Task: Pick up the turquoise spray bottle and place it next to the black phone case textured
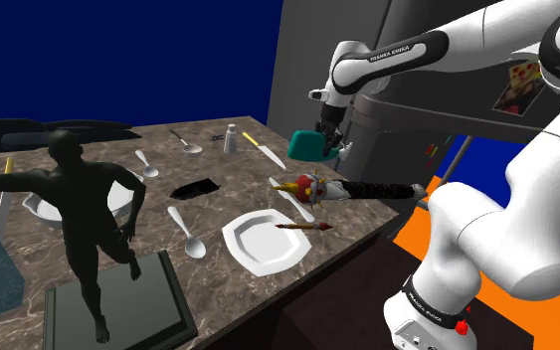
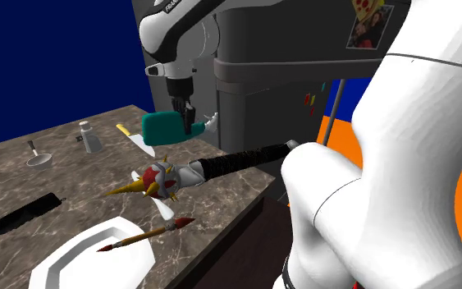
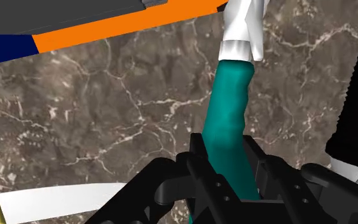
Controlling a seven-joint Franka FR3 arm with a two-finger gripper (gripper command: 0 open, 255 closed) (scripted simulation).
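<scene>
The turquoise spray bottle [image 1: 305, 146] [image 2: 163, 127] lies on its side at the marble counter's far edge, its white nozzle [image 3: 243, 28] pointing away from the hand. My black gripper [image 1: 328, 140] [image 2: 188, 120] [image 3: 228, 170] comes down from above and is shut on the bottle's teal body [image 3: 227, 124], one finger on each flank. Whether the bottle rests on the counter or hangs just over it I cannot tell. The black phone case [image 1: 196, 186] [image 2: 22, 213] lies flat mid-counter, well away from the bottle toward the shoulder view's left.
Between bottle and case lie a spiked toy mace [image 1: 312, 188] [image 2: 162, 181], a knife [image 1: 264, 149] and a shaker [image 1: 232, 138]. A white plate [image 1: 261, 242] with a paintbrush [image 1: 302, 228], spoons and a black figurine [image 1: 89, 214] fill the near side. A grey fridge [image 2: 286, 74] stands behind.
</scene>
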